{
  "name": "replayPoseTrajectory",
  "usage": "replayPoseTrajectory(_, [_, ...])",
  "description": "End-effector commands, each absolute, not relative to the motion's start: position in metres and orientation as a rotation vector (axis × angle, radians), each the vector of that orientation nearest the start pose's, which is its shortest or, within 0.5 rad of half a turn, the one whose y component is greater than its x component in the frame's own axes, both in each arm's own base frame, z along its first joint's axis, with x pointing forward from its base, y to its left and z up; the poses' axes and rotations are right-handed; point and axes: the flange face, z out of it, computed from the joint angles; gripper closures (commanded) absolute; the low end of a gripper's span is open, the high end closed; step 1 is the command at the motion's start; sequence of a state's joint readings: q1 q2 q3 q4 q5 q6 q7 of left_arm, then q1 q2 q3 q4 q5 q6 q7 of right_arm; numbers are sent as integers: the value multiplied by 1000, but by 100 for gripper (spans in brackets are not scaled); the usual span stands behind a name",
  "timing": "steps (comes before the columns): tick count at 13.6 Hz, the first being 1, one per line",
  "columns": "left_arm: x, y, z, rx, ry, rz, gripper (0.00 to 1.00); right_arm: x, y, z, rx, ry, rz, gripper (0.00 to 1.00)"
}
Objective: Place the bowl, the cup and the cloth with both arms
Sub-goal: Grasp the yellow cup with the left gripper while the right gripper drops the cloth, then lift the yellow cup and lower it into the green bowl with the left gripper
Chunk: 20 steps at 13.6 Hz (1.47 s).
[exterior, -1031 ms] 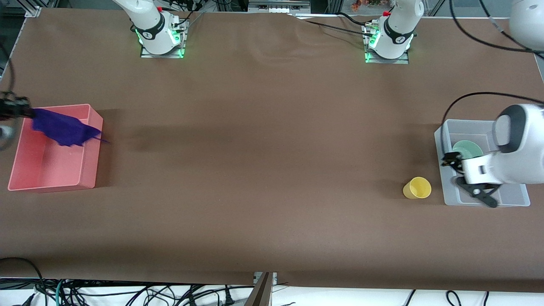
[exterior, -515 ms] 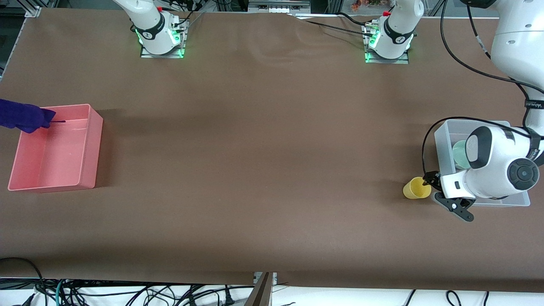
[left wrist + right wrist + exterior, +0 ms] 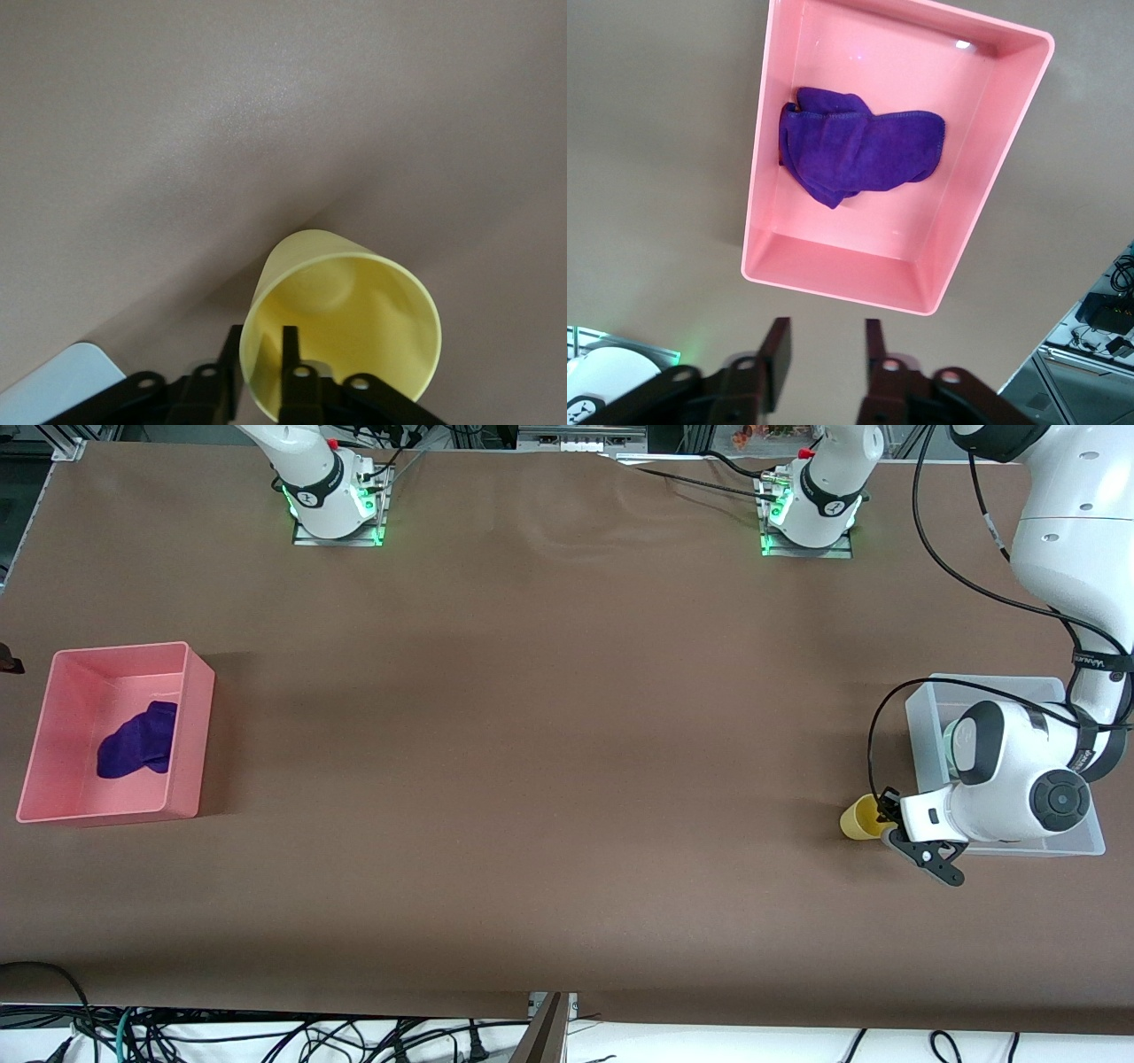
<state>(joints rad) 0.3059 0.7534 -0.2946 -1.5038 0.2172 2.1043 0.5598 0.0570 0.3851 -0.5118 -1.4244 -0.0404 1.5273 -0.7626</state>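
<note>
At the right arm's end of the table, front view, the cloth (image 3: pixel 135 750) lies in the pink bin (image 3: pixel 190 731); the bowl (image 3: pixel 950 744) sits in the clear bin (image 3: pixel 926 722). Left wrist view: left gripper (image 3: pixel 261 354) is closing on the cup (image 3: pixel 341 332) rim. Right wrist view: right gripper (image 3: pixel 824 347), fingers spread, hangs above the bin.

Purple cloth (image 3: pixel 135 742), pink bin (image 3: pixel 186 731), yellow cup (image 3: pixel 858 818), brown table (image 3: pixel 549 735).
</note>
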Motion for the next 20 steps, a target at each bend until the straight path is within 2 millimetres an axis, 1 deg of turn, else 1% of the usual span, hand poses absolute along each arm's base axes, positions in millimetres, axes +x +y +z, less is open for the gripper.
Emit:
replayPoseTrajectory(1, [702,47,240,-3066,909,140,100,585,-235,505,-3120,-488,447,0])
replayPoseTrajectory(2, [702,43,253,-3067,905,139,100,586,-232,516,-3127,-494,412,0])
replayPoseTrajectory(3, [700,39,269,-3068,901,159,100,588,-224,522,-3116,-511,375,0])
replayPoseTrajectory(5, [693,43,311,-3067,880,237,100,597,-188,536,-3095,-516,277,0])
replayPoseTrajectory(6, [689,48,333,-3092,857,289,100,602,-162,543,-3099,-510,251,0])
replayPoseTrajectory(7, [684,55,350,-3105,851,354,100,606,-135,553,-3107,-493,222,0])
replayPoseTrajectory(8, [679,65,364,-3104,840,412,100,608,-108,560,-3115,-485,206,0])
replayPoseTrajectory(9, [672,83,372,-3103,826,454,100,608,-78,571,-3133,-479,182,0])
replayPoseTrajectory(10, [666,101,373,-3099,834,475,100,607,-43,577,-3155,-462,181,0])
replayPoseTrajectory(11, [660,122,370,-3100,876,488,100,607,-15,576,-3177,-376,186,0])
replayPoseTrajectory(12, [653,153,364,-3081,922,497,100,607,11,575,-3189,-261,178,0])
replayPoseTrajectory(13, [647,170,358,-3033,937,527,100,607,24,576,-3188,-242,167,0])
replayPoseTrajectory(14, [642,184,352,-3022,922,541,100,606,26,581,-3187,-249,155,0])
replayPoseTrajectory(15, [635,197,345,-3031,917,556,100,602,24,593,-3186,-241,106,0])
replayPoseTrajectory(17, [619,229,319,-3046,918,523,100,598,22,606,-3186,-238,69,0])
replayPoseTrajectory(18, [614,240,311,-3044,947,496,100,592,18,619,-3195,-225,33,0])
replayPoseTrajectory(19, [608,247,300,-3048,951,486,100,589,15,626,-3198,-215,13,0])
replayPoseTrajectory(20, [603,250,288,-3049,951,470,100,589,13,627,-3211,-220,7,0])
